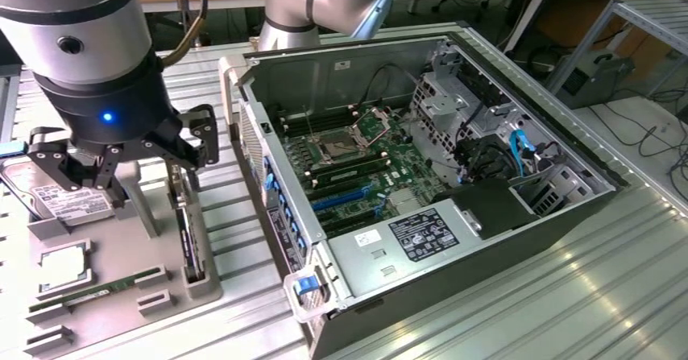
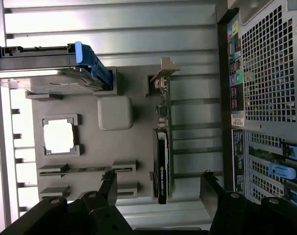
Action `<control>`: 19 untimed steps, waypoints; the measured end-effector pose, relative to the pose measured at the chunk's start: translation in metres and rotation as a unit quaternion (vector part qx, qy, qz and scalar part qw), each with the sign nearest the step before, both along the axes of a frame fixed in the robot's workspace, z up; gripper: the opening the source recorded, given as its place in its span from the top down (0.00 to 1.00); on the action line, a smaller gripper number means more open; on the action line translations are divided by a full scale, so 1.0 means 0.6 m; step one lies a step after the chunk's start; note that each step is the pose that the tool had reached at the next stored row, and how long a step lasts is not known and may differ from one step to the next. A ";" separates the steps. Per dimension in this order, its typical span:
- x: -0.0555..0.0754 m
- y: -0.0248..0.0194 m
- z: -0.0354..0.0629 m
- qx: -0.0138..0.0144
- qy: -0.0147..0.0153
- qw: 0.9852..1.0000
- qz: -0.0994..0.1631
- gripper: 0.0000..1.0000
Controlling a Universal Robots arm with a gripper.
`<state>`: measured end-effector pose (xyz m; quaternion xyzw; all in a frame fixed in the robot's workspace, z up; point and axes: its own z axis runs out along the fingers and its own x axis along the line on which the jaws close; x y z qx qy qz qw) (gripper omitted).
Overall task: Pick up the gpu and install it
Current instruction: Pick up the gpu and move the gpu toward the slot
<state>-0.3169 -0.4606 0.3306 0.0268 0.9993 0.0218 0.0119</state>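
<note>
End effector [image 1: 121, 165]: released, jaws wide, nothing held, hovering over the grey fixture [image 1: 118, 247] on the bench.

In the wrist view its fingers [image 2: 108, 182] stand either side of the gpu's [image 2: 162, 161] line.

The gpu stands on edge in the fixture's slot, on the side nearest the computer case [image 1: 430, 175].

Long axis runs along that fixture side, with the silver bracket [image 2: 163, 73] toward the fixture's hard drive [image 1: 60, 195] end.

Judgement: centre the jaws across the card's thin faces, descend straight, and grip clear of the bracket.

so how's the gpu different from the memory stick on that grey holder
The gpu is dark, with a silver bracket at one end; the memory stick is green, without one. The gpu is longer and thicker than the memory stick. Both sit in the grey holder.
</note>
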 end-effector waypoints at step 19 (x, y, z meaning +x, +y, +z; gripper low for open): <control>0.000 -0.0046 -0.033 0.000 0.005 1.000 0.001 0.22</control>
